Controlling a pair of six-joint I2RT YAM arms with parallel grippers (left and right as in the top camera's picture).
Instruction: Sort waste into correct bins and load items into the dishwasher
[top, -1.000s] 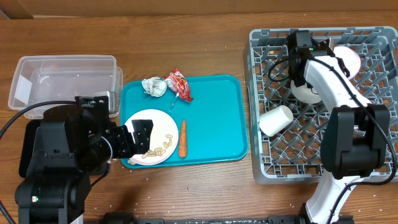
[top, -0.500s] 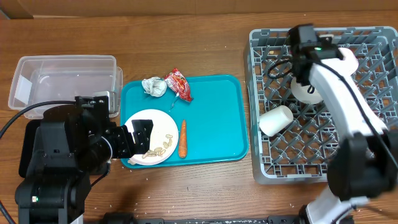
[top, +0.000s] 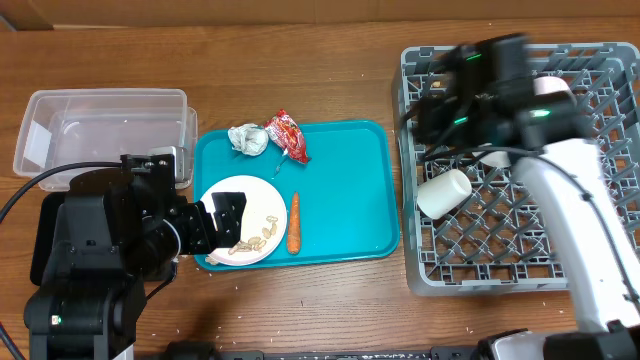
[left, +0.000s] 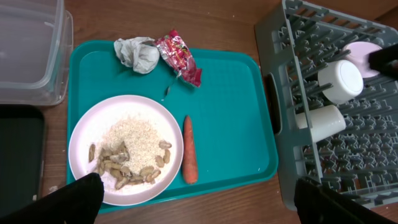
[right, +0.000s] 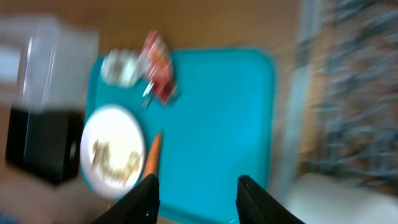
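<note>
A teal tray (top: 340, 190) holds a white plate (top: 252, 200) of rice and peanuts, a carrot (top: 294, 222), a red wrapper (top: 285, 134) and a crumpled tissue (top: 245, 139). The grey dish rack (top: 600, 270) holds white cups (top: 444, 192). My left gripper (top: 222, 222) is open over the plate's left edge; in the left wrist view (left: 193, 199) its fingers stand wide apart. My right gripper (top: 432, 105) is open and empty over the rack's left part, blurred by motion; the right wrist view (right: 194, 193) shows the tray (right: 217, 112), plate (right: 112, 149) and carrot (right: 151, 152).
A clear plastic bin (top: 100, 130) stands at the back left, with a black bin (left: 18, 155) in front of it under my left arm. The rack's left wall (top: 408, 180) borders the tray.
My right arm has swung left and up from the cups in the rack toward the rack's left edge, with motion blur. The left arm and the tray items have not moved.
</note>
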